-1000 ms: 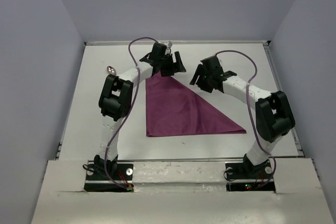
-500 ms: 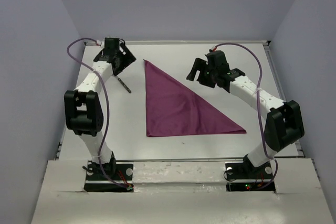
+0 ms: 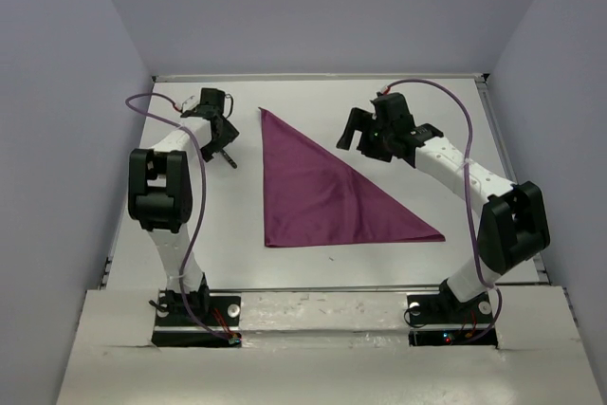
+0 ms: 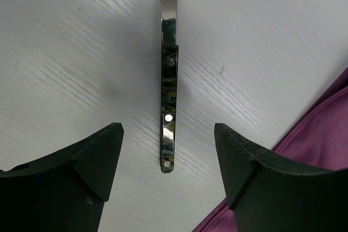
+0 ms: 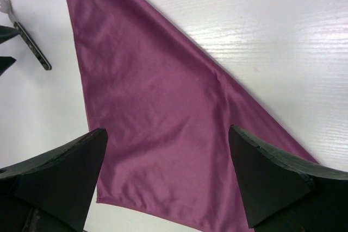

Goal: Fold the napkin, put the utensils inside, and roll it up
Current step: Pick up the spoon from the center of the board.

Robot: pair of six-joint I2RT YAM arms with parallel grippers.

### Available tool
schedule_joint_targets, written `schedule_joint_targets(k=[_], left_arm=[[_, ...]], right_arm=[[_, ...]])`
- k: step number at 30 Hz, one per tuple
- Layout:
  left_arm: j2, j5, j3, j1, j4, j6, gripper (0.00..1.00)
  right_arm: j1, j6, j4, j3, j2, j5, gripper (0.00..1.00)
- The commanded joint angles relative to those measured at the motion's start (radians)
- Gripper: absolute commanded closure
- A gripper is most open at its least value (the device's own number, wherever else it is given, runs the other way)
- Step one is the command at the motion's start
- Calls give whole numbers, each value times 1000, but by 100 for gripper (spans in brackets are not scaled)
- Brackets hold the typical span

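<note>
The plum-purple napkin (image 3: 322, 192) lies flat on the white table, folded into a triangle. Left of it lies one of the utensils (image 3: 230, 160), a slim metal piece with a dark riveted handle (image 4: 168, 118). My left gripper (image 4: 167, 129) is open just above it. Its fingers (image 4: 103, 150) straddle the handle's end with bare table on both sides. My right gripper (image 5: 167, 130) hovers open over the napkin (image 5: 157, 118), near its sloping edge, holding nothing. The right wrist view also shows the utensil (image 5: 32, 50) at top left. No other utensil is in view.
An edge of the napkin (image 4: 326, 129) lies close beside the left gripper's right finger. The table's back wall runs behind both arms, with raised rails (image 3: 517, 187) along the sides. Purple cables (image 3: 194, 225) loop along each arm.
My left arm swung from the napkin's far corner to the left and settled over the utensil. My right gripper opened wider and rose a little over the napkin.
</note>
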Motion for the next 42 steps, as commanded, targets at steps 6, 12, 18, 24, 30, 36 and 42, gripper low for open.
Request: schedule_joint_targets(k=[6,12,18,24,30,36,42], left_arm=[[60,-120,20,2,29,-51,22],[113,-110,29,2,52,-39,26],[141,-98,34,2,59,-33,47],[138,-112,28,2,35,-25,86],[66,-121,11,-1,18,-2,100],[-124,-37,-53,-60,21,64,100],[-320,-64,-119,-262,-88,-126,100]], right_arm=[[8,-34,-148,100,27,134,0],[8,-2,-162,86,-9,218,0],[8,19,-167,54,-63,290,0],[8,55,-145,5,-130,348,0],[8,30,-83,-44,-189,336,0],[8,60,-60,-83,-222,393,0],[8,58,-12,-106,-235,437,0]])
